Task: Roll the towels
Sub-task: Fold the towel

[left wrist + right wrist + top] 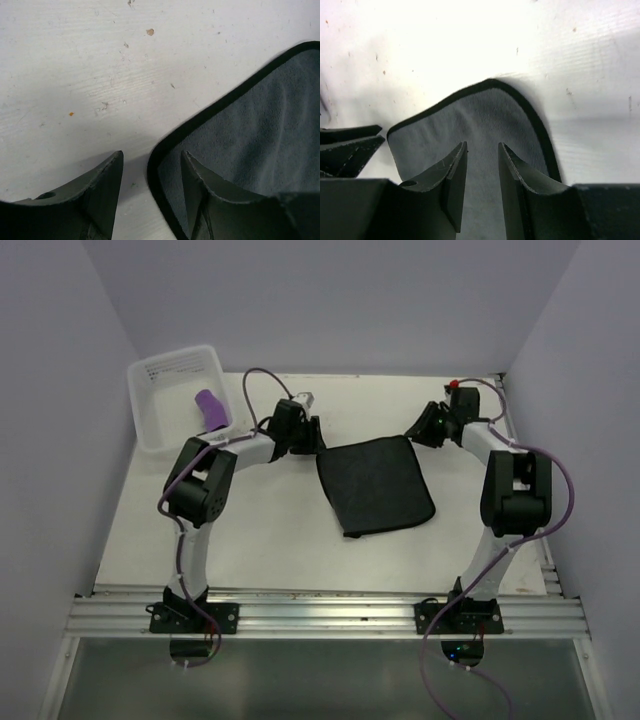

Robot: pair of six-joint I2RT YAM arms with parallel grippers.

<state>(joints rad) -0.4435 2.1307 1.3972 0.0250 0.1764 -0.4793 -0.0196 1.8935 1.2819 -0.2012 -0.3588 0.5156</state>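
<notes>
A dark grey-black towel lies flat at the middle of the table. My left gripper is low at its far left corner. In the left wrist view its jaws stand apart and straddle the towel's black hem, one finger on bare table, the other over the cloth. My right gripper is at the far right corner. Its jaws are apart above the towel, nothing pinched between them. A purple towel lies rolled in the clear tub.
The tub stands at the back left against the left wall. White walls close in the table on the left, back and right. The left gripper's fingers show at the left edge of the right wrist view.
</notes>
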